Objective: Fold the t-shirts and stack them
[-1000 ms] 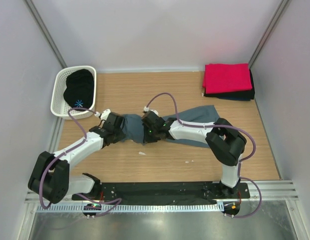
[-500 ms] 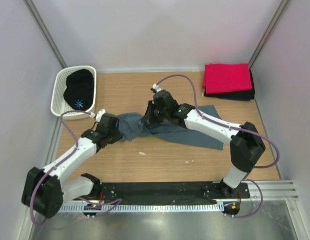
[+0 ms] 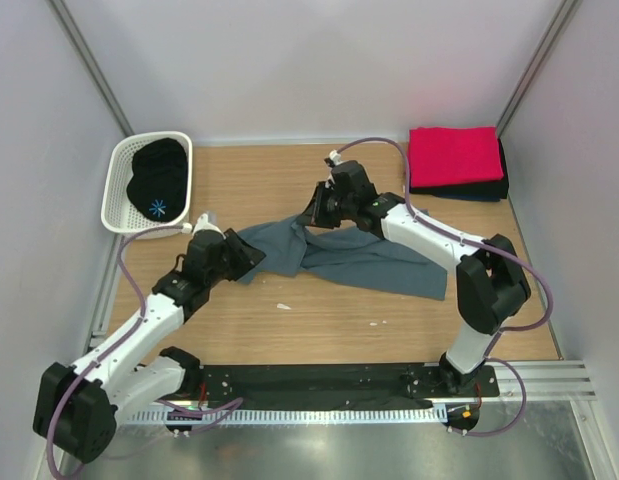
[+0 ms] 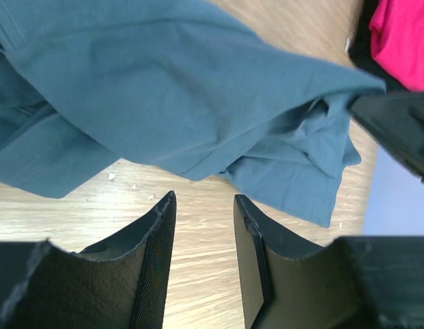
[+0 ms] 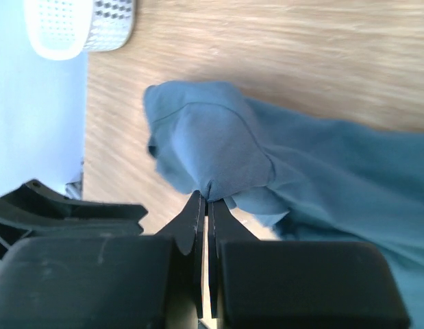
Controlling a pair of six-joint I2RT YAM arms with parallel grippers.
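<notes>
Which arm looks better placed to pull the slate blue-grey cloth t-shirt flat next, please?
Probably the right. The right gripper is shut on a fold of the slate blue-grey cloth t-shirt, while the left gripper is open beside it, holding nothing.

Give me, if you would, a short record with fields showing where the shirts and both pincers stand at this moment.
shirt in work: blue-grey t-shirt, crumpled and unfolded in the middle of the table
right pincer: shut, pinching a fold of that shirt
left pincer: open, empty, at the shirt's left end
stack: red t-shirt folded on dark shirts, far right corner
basket: far left, black garment inside
</notes>
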